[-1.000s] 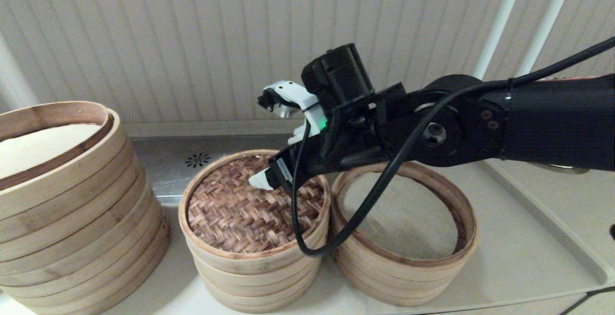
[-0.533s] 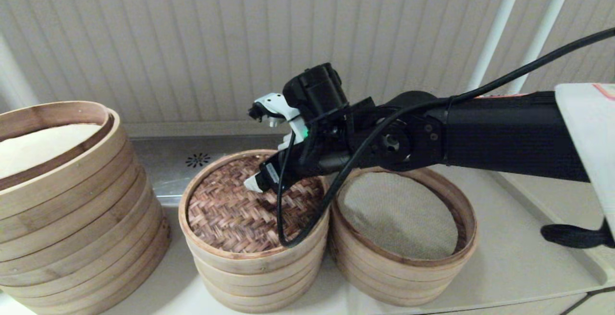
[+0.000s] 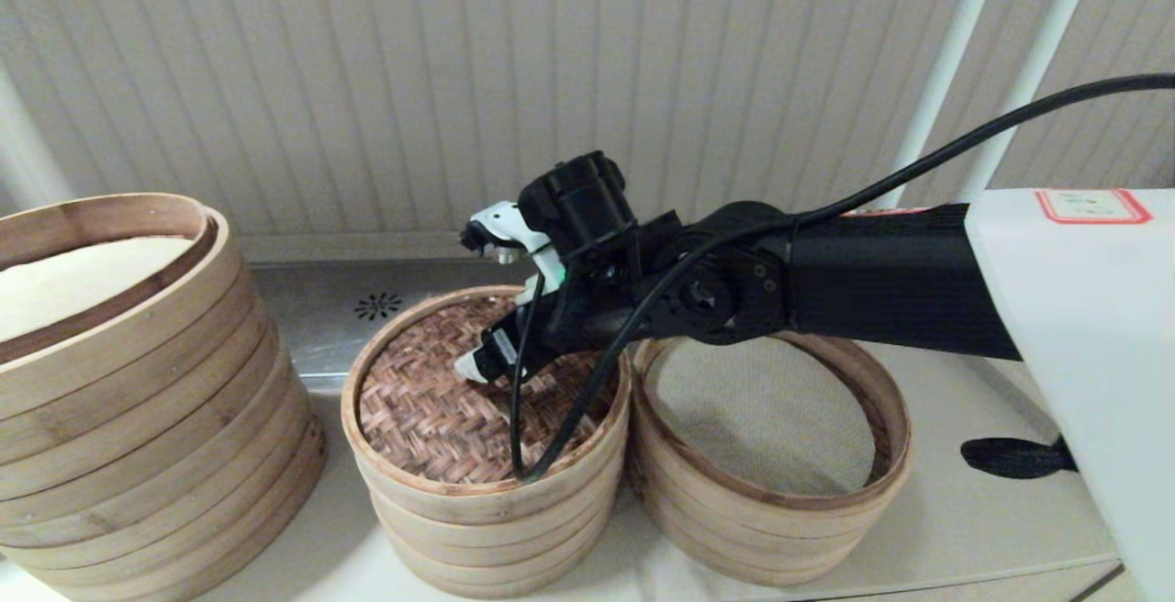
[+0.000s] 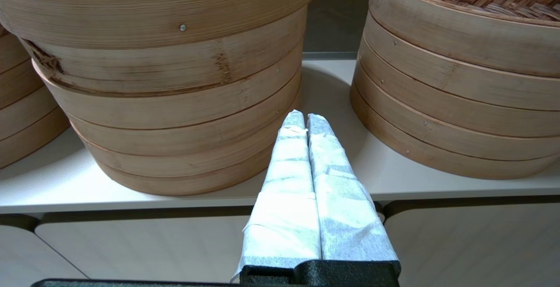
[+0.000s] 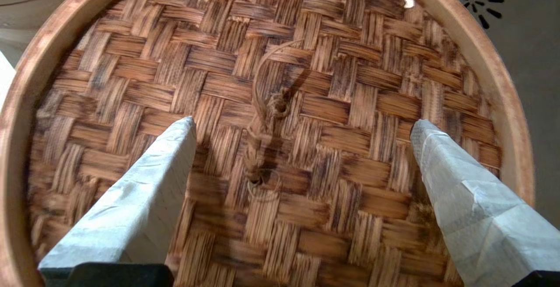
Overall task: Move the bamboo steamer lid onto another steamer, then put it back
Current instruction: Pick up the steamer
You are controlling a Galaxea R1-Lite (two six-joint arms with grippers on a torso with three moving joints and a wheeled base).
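Right wrist view: my right end effector (image 5: 302,125) hangs wide open, empty, straddling the loop handle (image 5: 264,116) of the bamboo steamer lid (image 3: 441,409) — seated on the smallest steamer (image 3: 486,519), twelve o'clock. Next, I judge: descend, pinch the loop.

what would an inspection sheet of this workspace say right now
surface: pale counter bearing four steamers; metal strip with a drain behind.
job's things: bamboo steamer lid seated on the small middle steamer; loop handle ungripped.
clutter: cloth-lined steamer touching the middle one; large steamer on the robot's left.
grippers: right gripper above the lid, jaws open either side of the handle; left gripper low at the counter's front edge, jaws shut, empty.
cables: black cable looping over the lid.
surroundings: ribbed wall, two white poles.
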